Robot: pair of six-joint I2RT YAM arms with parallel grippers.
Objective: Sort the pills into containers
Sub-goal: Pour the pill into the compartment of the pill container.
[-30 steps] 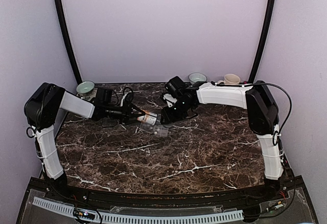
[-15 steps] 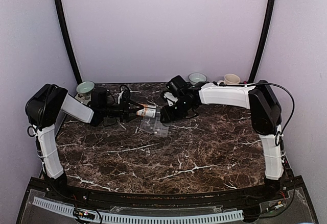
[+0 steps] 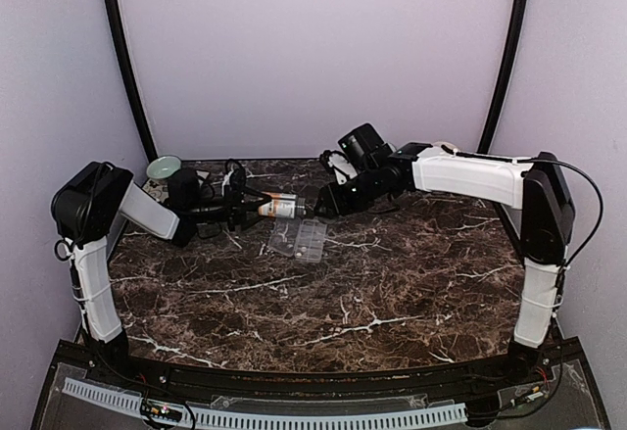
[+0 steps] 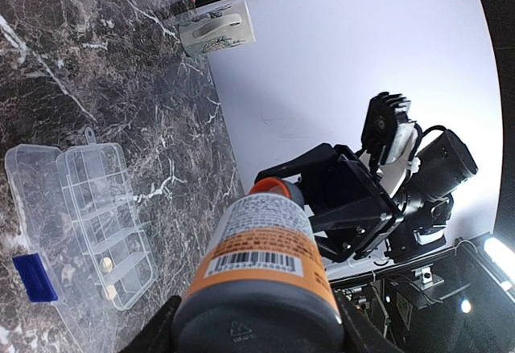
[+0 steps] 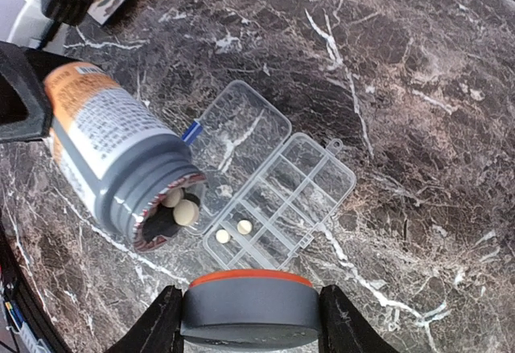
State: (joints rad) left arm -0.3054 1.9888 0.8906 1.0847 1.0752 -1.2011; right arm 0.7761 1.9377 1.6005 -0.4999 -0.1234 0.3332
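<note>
Right wrist: right gripper (image 5: 249, 322) pinching the cap (image 5: 249, 298), left gripper (image 4: 257, 325) clamping the bottle (image 5: 105, 136), you are best tipping gently, spilling pills (image 5: 186, 212) toward compartments (image 5: 298, 184) at 3 o'clock.

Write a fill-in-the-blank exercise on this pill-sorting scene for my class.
1. The left gripper holds the bottle tipped onto its ___.
2. The right gripper holds the bottle's grey ___.
3. The organizer box has its lid ___.
4. Its compartments show ___ pills.
Missing words: side; cap; open; two.
</note>
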